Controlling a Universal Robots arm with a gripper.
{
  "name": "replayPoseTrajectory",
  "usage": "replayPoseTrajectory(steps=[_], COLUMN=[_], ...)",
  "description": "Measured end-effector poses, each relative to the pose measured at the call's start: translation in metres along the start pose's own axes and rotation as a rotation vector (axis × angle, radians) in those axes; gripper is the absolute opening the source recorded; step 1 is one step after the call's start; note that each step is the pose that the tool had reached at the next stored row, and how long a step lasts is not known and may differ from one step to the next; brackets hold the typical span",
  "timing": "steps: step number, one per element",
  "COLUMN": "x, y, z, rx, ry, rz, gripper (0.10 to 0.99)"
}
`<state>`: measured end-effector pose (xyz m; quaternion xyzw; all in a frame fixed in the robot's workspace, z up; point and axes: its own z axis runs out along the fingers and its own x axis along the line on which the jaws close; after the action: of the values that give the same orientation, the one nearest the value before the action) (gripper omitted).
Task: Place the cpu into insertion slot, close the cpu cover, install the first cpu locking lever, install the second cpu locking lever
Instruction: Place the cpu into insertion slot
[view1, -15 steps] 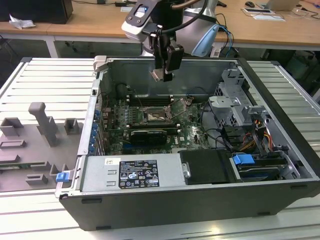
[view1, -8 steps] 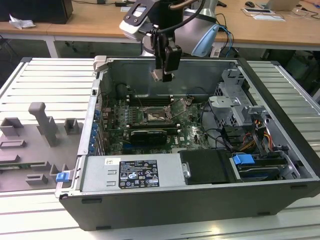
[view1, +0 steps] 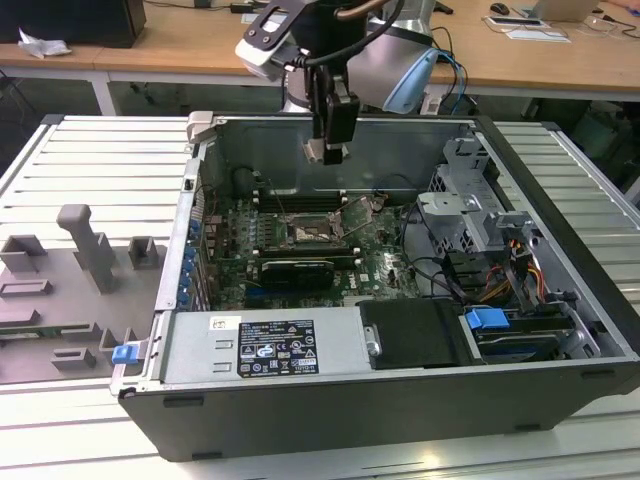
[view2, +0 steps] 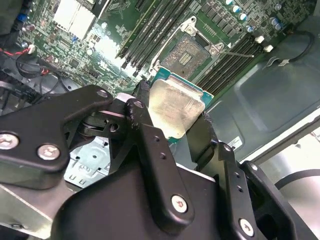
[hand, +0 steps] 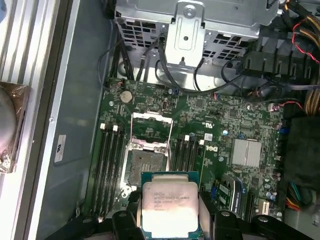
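Item: my hand (view2: 173, 106) clamped on the cpu (hand: 169, 207); hold it level, squared over the insertion slot (hand: 145, 162).

cpu (hand: 167, 205) dull silvery metal; hand (view2: 175, 107) matt black; cpu cover (hand: 149, 146) shiny metal

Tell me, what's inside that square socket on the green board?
Nothing yet: the insertion slot shows its bare grey contact bed, cpu cover swung open. The gripper holds the cpu above the board; in the first wrist view the chip hides one slot edge.
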<state>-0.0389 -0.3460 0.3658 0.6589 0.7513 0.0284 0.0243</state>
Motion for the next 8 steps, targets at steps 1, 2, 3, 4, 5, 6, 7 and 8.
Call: replayPoseTrajectory(steps=[1,2,3,4,5,6,7,8], x=[0.0,0.0,0.0,0.0,0.0,0.0,0.0,0.0], y=[0.0,0.0,0.0,0.0,0.0,0.0,0.0,-0.0001], z=[0.0001,0.0002,0.0002,0.0003,0.0003,0.0004,0.0004,0.0005], rx=[0.0,0.0,0.0,0.0,0.0,0.0,0.0,0.0], ry=[-0.0009,-0.002,-0.0025,-0.0031,-0.0039,-0.0046,-0.005,-0.0058], rz=[0.01,0.025,0.031,0.038,0.049,0.056,0.063,0.072], gripper=[0.541,0.541,0.541,0.541,0.541,0.541,0.541,0.541])
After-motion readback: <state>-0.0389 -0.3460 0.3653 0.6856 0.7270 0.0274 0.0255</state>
